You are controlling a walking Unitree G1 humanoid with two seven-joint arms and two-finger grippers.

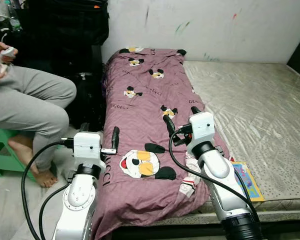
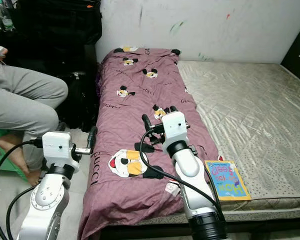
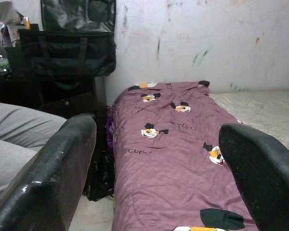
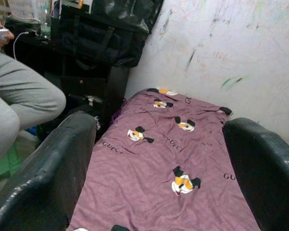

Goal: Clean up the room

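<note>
A purple blanket [image 1: 145,110] printed with cartoon mice lies lengthwise along the left side of a bare grey mattress [image 1: 255,95] and hangs over its front edge. A colourful book [image 2: 226,179] lies on the mattress near the front edge, just right of the blanket. My left gripper [image 1: 113,141] hovers at the blanket's left edge, open and holding nothing; in the left wrist view its fingers [image 3: 53,173] stand wide apart. My right gripper [image 2: 159,116] is above the blanket's middle, also open and empty, with its fingers [image 4: 50,173] spread.
A person in grey trousers [image 1: 30,105] sits on a green stool [image 1: 1,150] to the left, bare feet on the floor beside the bed. Black bags [image 1: 65,30] are stacked against the wall behind. The white wall [image 1: 205,25] runs along the mattress's far side.
</note>
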